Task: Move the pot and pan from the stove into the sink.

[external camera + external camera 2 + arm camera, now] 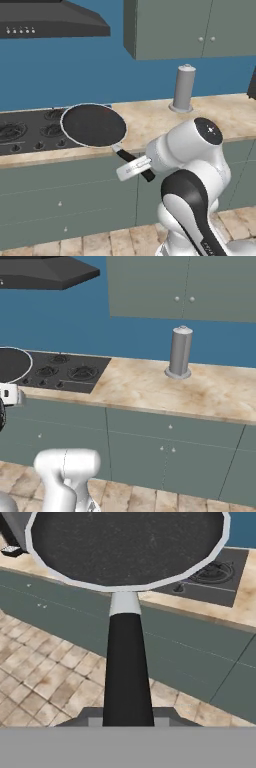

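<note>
Out in front of the table's front edge, your hand (134, 167) is clamped on the long black handle of the frying pan (93, 125), holding it in the air. From the left base camera, the pan's round dark dish with its pale rim hangs over the right end of the stove (30, 132) and the beige marbled surface beside it, and the handle slopes down and outward past the table's front edge to your hand. From the hand camera you look straight along the handle to the pan's dish, with a stove burner and knob past its right side and grey-green cabinet fronts (200, 657) and a tiled floor (45, 677) below. From the right base camera, only an arc of the pan's rim shows at the left edge, over the stove. A grey cylindrical canister (183, 88) stands upright on the table, well to the right of the stove, against the blue wall (75, 70). A dark range hood (50, 22) hangs over the stove, and grey-green wall cupboards (195, 27) hang to its right.
</note>
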Available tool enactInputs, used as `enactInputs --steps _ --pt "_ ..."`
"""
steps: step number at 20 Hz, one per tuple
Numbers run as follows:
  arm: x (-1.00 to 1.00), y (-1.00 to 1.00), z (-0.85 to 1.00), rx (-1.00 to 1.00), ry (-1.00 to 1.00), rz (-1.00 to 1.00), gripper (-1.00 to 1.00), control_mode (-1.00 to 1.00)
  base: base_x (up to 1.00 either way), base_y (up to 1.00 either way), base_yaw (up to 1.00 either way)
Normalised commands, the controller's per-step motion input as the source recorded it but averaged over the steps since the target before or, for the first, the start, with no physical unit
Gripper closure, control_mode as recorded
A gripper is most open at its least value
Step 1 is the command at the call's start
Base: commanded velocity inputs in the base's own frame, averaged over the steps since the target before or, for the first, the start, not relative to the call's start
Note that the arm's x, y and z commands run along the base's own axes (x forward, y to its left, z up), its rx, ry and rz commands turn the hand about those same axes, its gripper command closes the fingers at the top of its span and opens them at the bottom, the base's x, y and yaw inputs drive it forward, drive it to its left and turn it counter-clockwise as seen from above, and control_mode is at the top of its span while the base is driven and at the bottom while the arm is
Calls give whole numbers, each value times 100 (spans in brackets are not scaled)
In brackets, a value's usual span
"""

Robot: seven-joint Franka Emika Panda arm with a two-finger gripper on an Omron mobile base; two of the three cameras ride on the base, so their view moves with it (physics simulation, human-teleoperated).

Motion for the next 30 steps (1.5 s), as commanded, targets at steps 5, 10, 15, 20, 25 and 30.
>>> enactInputs --steps 5,10,15,20,25,30 --pt "0 0 0 0 0 0 100 100 -77 0 -1" --pt "0 0 0 0 0 0 100 100 -25 0 0" --pt "0 0 0 0 0 0 100 100 -14 -5 33" --pt "0 0 0 0 0 0 100 100 -16 0 44" --pt "0 0 0 0 0 0 100 100 -15 0 45" --pt "0 0 0 0 0 0 100 100 -10 0 48"
